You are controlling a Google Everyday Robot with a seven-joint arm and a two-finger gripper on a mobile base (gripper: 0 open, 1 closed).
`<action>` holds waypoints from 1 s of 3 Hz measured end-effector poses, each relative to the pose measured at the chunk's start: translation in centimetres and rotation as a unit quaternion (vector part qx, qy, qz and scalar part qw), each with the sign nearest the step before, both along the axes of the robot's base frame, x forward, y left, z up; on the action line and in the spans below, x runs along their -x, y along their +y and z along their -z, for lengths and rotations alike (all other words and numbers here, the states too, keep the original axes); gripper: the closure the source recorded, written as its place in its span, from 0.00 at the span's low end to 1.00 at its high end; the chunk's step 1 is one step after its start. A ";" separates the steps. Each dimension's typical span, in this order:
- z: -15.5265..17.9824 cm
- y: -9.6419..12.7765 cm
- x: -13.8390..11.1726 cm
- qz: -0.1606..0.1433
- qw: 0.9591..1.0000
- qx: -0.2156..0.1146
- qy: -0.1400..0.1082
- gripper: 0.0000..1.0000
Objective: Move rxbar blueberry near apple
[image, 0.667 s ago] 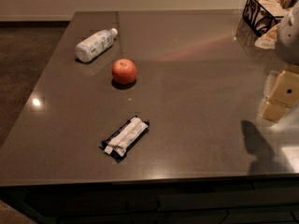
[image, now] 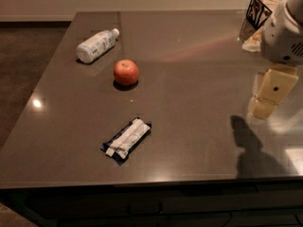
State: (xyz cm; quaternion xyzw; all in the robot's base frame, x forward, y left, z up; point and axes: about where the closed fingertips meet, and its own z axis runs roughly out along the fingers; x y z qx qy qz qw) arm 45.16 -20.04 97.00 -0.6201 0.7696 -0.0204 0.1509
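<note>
The rxbar blueberry (image: 127, 140), a flat navy bar with a white panel, lies on the dark table (image: 189, 79) near the front, left of centre. The apple (image: 126, 72), red-orange and shiny, stands farther back, about a bar's length and a half beyond the bar. My gripper (image: 267, 92) hangs above the table's right side, far to the right of both and touching neither. Its shadow falls on the table below it.
A white plastic bottle (image: 96, 45) lies on its side behind and left of the apple. A black wire basket (image: 262, 6) stands at the back right corner. The table's front edge (image: 142, 183) runs close below the bar.
My gripper and its shadow have shifted a little to the left over the table. The bar, apple and bottle have not moved.
</note>
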 end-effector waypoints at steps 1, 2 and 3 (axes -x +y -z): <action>2.4 3.6 -1.4 -0.050 0.998 -0.010 0.025 0.00; 5.5 7.8 -1.6 -0.119 0.992 -0.001 0.046 0.00; 8.3 11.6 -0.6 -0.179 0.982 0.001 0.053 0.00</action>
